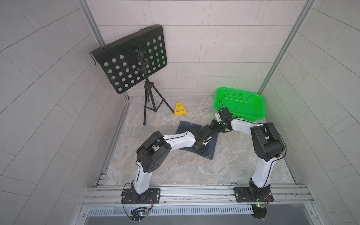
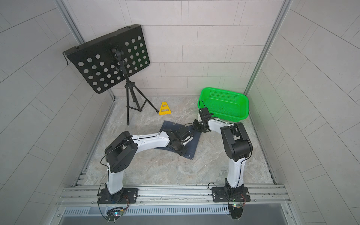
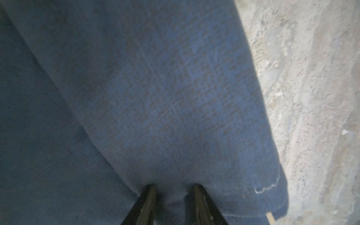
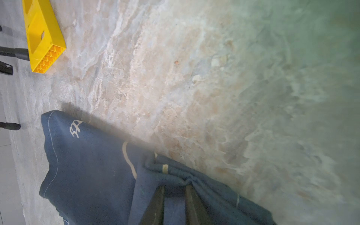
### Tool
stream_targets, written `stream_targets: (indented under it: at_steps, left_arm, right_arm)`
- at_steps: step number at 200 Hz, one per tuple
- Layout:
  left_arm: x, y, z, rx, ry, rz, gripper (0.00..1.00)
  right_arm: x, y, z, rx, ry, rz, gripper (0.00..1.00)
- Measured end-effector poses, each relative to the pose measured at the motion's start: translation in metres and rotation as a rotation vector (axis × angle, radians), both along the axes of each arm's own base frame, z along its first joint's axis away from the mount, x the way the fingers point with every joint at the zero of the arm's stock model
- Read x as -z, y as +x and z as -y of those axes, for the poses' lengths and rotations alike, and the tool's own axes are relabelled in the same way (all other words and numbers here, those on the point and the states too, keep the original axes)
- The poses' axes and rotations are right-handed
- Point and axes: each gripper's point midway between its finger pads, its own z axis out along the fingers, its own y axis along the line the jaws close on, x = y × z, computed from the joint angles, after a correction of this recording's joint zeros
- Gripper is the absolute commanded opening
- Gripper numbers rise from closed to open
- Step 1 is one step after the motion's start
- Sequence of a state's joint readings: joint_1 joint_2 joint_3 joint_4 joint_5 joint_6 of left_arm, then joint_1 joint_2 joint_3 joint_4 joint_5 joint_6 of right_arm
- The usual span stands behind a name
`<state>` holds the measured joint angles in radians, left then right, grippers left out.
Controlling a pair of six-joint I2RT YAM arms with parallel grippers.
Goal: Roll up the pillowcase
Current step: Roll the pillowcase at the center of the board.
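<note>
The dark navy denim-like pillowcase (image 1: 185,127), with pale stitched seams and cursive script, lies partly folded at the middle of the marble-patterned tabletop (image 1: 175,171). The left end effector (image 3: 174,187) and the right end effector (image 4: 175,188) each clamp a bunched fold.

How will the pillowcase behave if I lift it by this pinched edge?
Probably floppy: the pillowcase gathers into creases where the right tool pinches it, so the rest should sag. Likely light, since one pinch raises the fold. Its woven surface looks unlikely to slip.
</note>
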<state>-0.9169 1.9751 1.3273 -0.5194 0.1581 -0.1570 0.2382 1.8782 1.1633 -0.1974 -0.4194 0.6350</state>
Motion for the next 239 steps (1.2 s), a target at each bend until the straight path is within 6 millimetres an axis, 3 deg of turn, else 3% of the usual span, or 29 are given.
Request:
stream_targets:
  at_steps: [38, 55, 69, 88, 111, 142, 194, 239]
  left_arm:
    - [-0.007, -0.001, -0.001, -0.001, 0.004, -0.005, 0.42]
    - [-0.02, -0.002, 0.0, 0.0, -0.006, -0.009, 0.42]
    - [-0.036, 0.001, 0.005, 0.001, -0.027, 0.003, 0.42]
    - [-0.055, 0.012, 0.016, -0.003, -0.067, 0.032, 0.42]
    - [-0.07, 0.024, 0.025, -0.008, -0.099, 0.057, 0.41]
    - [-0.064, 0.045, 0.035, -0.017, -0.113, 0.076, 0.4]
    - [-0.011, 0.064, 0.027, -0.028, -0.035, 0.035, 0.38]
    - [-0.013, 0.07, 0.03, -0.017, -0.04, 0.045, 0.38]
  right_arm:
    - [-0.056, -0.011, 0.024, 0.036, 0.046, 0.111, 0.42]
    - [-0.078, -0.028, 0.034, 0.056, 0.084, 0.154, 0.47]
    - [-0.084, -0.049, 0.037, 0.057, 0.117, 0.159, 0.5]
    - [-0.074, -0.077, 0.035, 0.051, 0.161, 0.121, 0.53]
    - [-0.048, -0.108, 0.031, 0.062, 0.223, 0.039, 0.55]
    - [-0.013, -0.134, 0.025, 0.097, 0.303, -0.064, 0.57]
    - [0.009, -0.124, 0.012, 0.127, 0.419, -0.1, 0.58]
    - [0.011, -0.111, -0.002, 0.094, 0.493, -0.071, 0.56]
